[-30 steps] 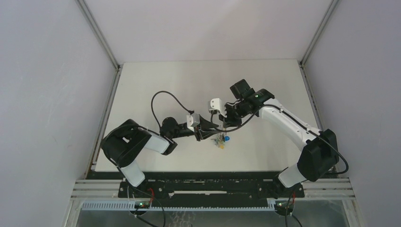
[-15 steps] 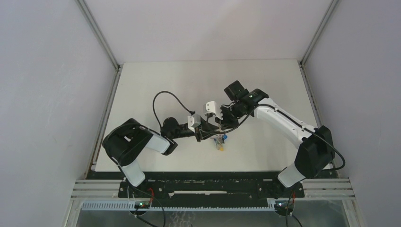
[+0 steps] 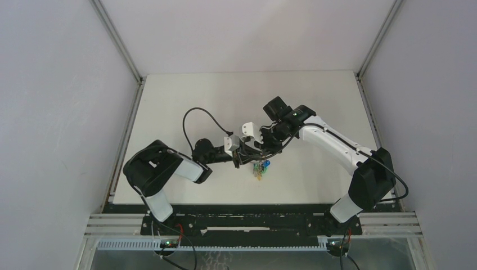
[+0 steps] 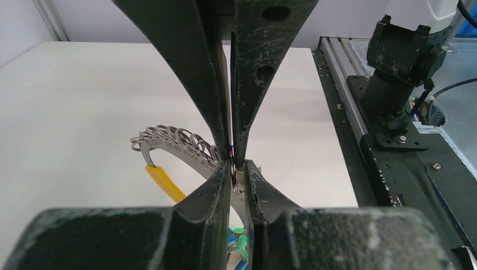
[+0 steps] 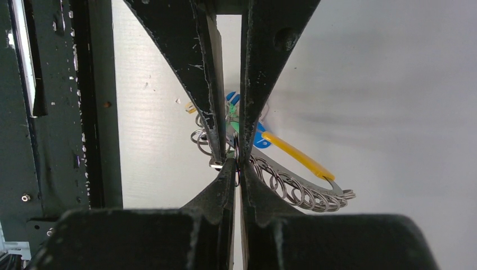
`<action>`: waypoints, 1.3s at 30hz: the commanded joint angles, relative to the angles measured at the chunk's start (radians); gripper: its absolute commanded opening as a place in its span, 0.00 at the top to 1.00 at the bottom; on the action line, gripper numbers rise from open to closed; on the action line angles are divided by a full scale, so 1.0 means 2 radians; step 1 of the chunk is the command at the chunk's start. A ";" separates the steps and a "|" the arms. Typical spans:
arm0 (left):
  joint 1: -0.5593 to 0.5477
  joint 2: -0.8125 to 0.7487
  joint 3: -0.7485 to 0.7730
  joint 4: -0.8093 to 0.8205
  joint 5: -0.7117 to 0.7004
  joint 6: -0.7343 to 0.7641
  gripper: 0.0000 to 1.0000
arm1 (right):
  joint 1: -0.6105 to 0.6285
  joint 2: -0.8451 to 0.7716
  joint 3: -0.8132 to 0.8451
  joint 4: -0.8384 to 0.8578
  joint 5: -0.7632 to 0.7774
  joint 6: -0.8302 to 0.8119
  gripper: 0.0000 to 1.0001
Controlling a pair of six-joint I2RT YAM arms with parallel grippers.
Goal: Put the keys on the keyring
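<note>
Now keyring (image 5: pixel 292 188) btw L claw (image 4: pixel 232 163), R claw (image 5: pixel 237 162)

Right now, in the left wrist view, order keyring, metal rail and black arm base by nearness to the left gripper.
1. keyring, at the fingertips of the left gripper
2. metal rail, to the right
3. black arm base, far right, beyond the rail
</note>
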 commanded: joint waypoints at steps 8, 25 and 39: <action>-0.005 0.016 0.024 0.022 0.014 0.001 0.81 | 0.006 -0.011 0.030 0.009 -0.005 -0.006 1.00; 0.003 -0.029 0.003 0.023 -0.004 0.007 1.00 | -0.061 -0.100 -0.054 0.084 -0.102 0.004 0.80; 0.004 -0.045 -0.002 0.023 -0.019 0.005 1.00 | -0.131 -0.167 -0.218 0.281 -0.259 0.077 0.76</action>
